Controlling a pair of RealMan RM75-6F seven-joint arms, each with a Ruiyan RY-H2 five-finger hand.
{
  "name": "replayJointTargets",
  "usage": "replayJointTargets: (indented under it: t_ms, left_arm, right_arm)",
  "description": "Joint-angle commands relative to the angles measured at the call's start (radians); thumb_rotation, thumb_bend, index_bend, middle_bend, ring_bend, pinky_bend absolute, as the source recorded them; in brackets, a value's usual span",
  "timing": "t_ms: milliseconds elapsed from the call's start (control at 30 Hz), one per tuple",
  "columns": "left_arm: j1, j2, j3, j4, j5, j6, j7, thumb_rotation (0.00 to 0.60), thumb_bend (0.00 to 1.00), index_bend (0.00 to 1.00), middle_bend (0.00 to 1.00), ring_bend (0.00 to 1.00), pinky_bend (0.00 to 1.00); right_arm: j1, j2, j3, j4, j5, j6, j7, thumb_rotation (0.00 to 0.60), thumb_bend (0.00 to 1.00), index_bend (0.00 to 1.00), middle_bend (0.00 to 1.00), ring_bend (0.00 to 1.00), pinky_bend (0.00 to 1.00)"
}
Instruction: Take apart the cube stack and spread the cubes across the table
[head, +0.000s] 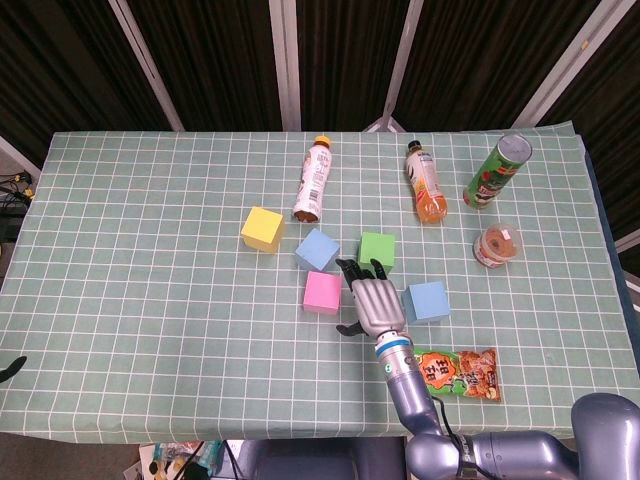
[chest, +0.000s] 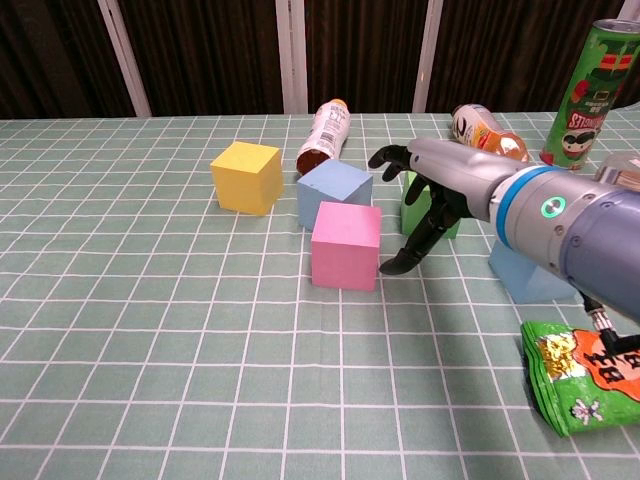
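No stack stands; the cubes lie apart on the green checked cloth. There is a yellow cube (head: 262, 228) (chest: 246, 177), a blue cube (head: 316, 250) (chest: 335, 190), a pink cube (head: 322, 292) (chest: 346, 245) and a green cube (head: 377, 250) (chest: 450, 222). A light blue cube (head: 426, 301) (chest: 528, 278) sits further right. My right hand (head: 371, 298) (chest: 425, 190) hovers between the pink and light blue cubes, fingers spread and holding nothing, hiding most of the green cube in the chest view. Only a dark tip (head: 12, 366) at the left edge may be my left hand.
Two bottles lie at the back, one white (head: 313, 180) (chest: 323, 133) and one orange (head: 426, 182) (chest: 484, 130). A green can (head: 497, 172) (chest: 590, 95) and a small cup (head: 498, 245) are at the back right. A snack bag (head: 455, 370) (chest: 590, 385) lies near the front edge.
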Motion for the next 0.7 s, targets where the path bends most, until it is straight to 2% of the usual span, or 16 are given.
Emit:
replayJointTargets:
  t_ms: [33, 333, 467, 700]
  left_arm:
    - [0.001, 0.001, -0.001, 0.000, 0.001, 0.002, -0.002, 0.600, 0.15, 0.18, 0.00, 0.00, 0.00]
    - [0.003, 0.004, -0.002, 0.001, -0.003, 0.004, -0.010, 0.600, 0.15, 0.18, 0.00, 0.00, 0.00]
    - [0.003, 0.005, -0.004, 0.002, -0.007, 0.004, -0.013, 0.600, 0.15, 0.18, 0.00, 0.00, 0.00]
    - [0.000, 0.003, -0.004, 0.003, -0.010, -0.003, -0.005, 0.600, 0.15, 0.18, 0.00, 0.00, 0.00]
  right_arm:
    - [0.013, -0.021, 0.007, 0.019, 0.022, 0.020, -0.025, 0.600, 0.13, 0.17, 0.18, 0.28, 0.00]
    - [0.039, -0.062, 0.008, 0.068, 0.053, 0.005, -0.039, 0.600, 0.13, 0.24, 0.22, 0.29, 0.00]
    - [0.050, -0.078, 0.011, 0.086, 0.059, 0.001, -0.042, 0.600, 0.13, 0.24, 0.25, 0.31, 0.00]
    - [0.073, -0.112, 0.027, 0.120, 0.074, 0.003, -0.054, 0.600, 0.13, 0.25, 0.25, 0.32, 0.00]
